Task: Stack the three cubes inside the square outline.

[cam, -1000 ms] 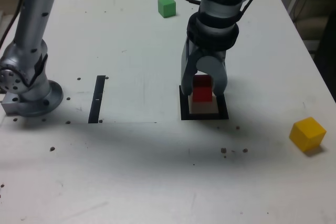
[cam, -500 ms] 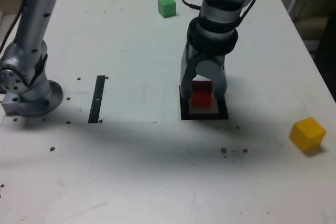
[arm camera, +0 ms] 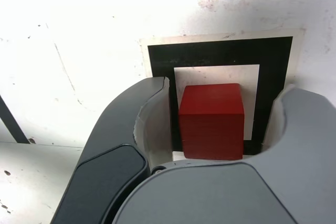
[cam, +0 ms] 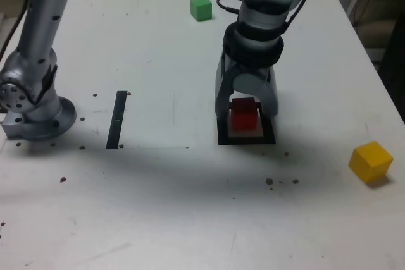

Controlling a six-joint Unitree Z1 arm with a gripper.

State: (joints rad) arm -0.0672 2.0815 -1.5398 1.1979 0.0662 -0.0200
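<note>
The red cube [cam: 243, 116] [arm camera: 211, 121] stands on the pale centre of the square outline [cam: 247, 139] [arm camera: 160, 61]. My gripper [cam: 245, 110] [arm camera: 226, 90] hangs straight over it, open, with one finger on each side of the cube. The wrist view shows a gap between the cube and each finger. The green cube [cam: 201, 8] sits alone at the far side of the table. Near the exterior view's right edge lies the yellow cube [cam: 371, 161], well clear of the gripper.
A thin black strip [cam: 117, 119] [arm camera: 9, 121] is taped to the white table, left of the outline in the exterior view. The base and column of a silver arm [cam: 35, 109] stand at that view's left edge. Small dark specks dot the tabletop.
The jaws have spread apart and let go of the red cube. The cube now rests lower, on the square's centre.
</note>
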